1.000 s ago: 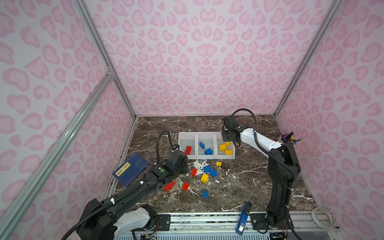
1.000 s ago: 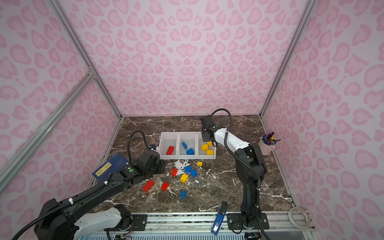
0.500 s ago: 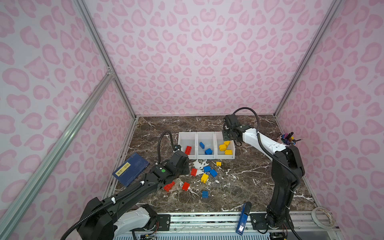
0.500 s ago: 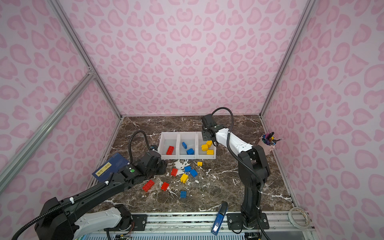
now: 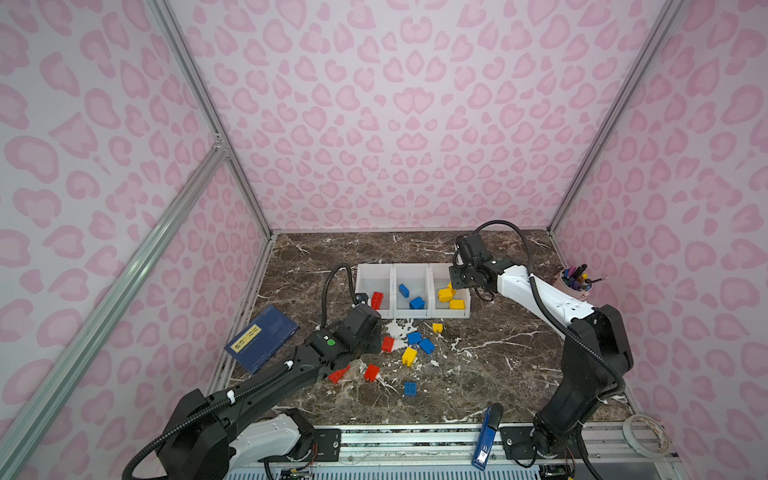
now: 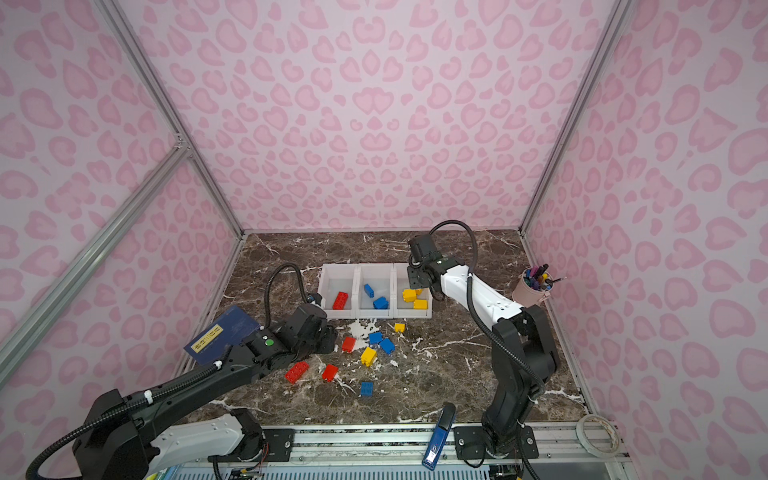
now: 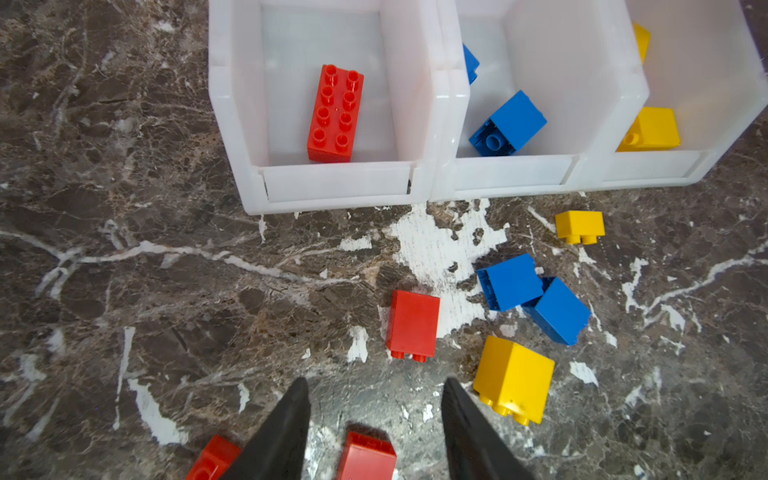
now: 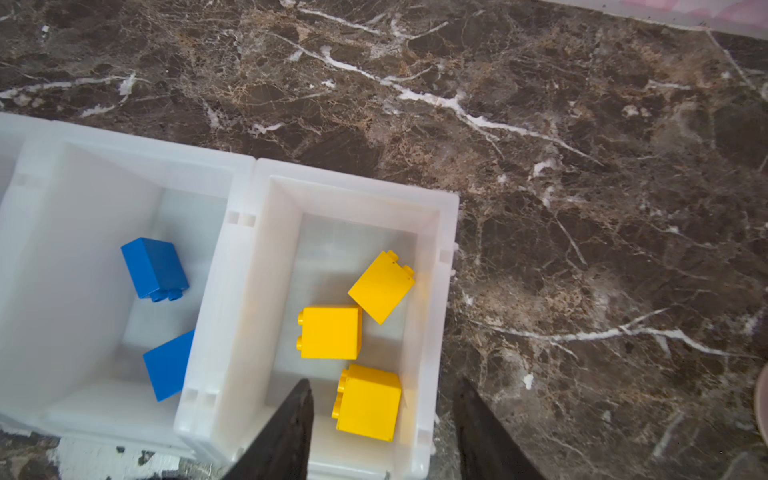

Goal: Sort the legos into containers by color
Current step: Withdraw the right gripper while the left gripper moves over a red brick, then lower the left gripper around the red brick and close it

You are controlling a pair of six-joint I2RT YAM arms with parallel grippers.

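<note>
Hovering over a red brick [image 7: 365,455] on the marble tabletop [image 7: 166,291], in front of the white bins [image 7: 336,185].
It is looking light, rigid and slick, best pinched across 2 flat sides; it seems tipped over, long axis running away from the bins, studs out of frame. The left gripper [image 7: 376,384] is poised above it, part-open, empty; the right gripper [image 8: 384,381], likewise, is hanging over the end bin [image 8: 446,249].

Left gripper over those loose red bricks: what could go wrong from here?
The left gripper hangs open over a red brick, with a second red brick right by one finger; closing could knock it away. The two blue bricks touch, so picking one may shove its neighbour.
</note>
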